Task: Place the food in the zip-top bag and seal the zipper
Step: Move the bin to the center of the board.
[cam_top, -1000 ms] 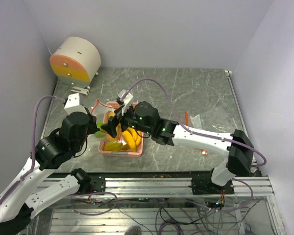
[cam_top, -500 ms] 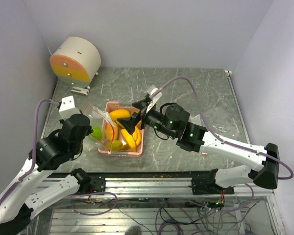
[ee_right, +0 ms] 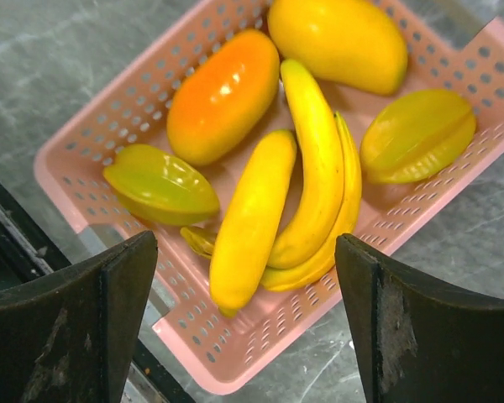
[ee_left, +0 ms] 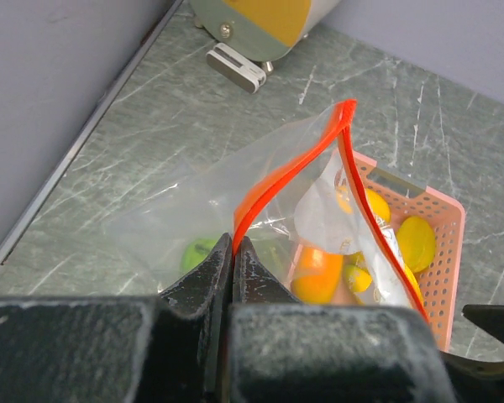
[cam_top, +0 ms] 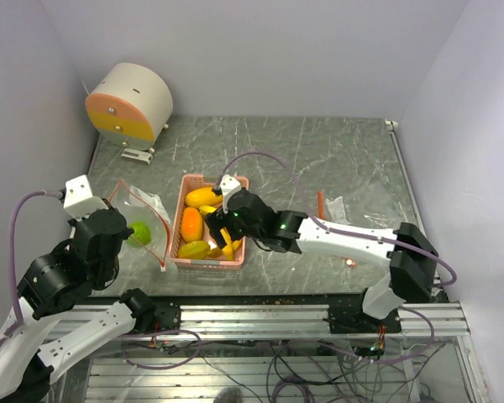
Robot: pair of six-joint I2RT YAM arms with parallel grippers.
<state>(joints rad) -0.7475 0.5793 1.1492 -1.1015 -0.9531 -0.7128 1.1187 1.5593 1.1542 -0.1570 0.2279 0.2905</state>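
Just left of the pink basket (cam_top: 208, 262), the left gripper (ee_left: 233, 252) pinches the zipper (ee_left: 294, 168), holding up the zip-top bag (cam_top: 143, 210), green ball (cam_top: 139, 232) inside; the right gripper (ee_right: 244, 252) hangs spread, empty, over bananas (ee_right: 315, 185) and orange fruit (ee_right: 223, 96) crowding the basket; a drum (cam_top: 130, 102) stands behind.

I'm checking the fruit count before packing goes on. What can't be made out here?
- Top view: the right gripper covers part of the basket, so the bananas there can't be counted.
- Left wrist view: the green ball is blurred through the bag and half hidden by the left gripper.
- Right wrist view: the bag lies outside the frame.
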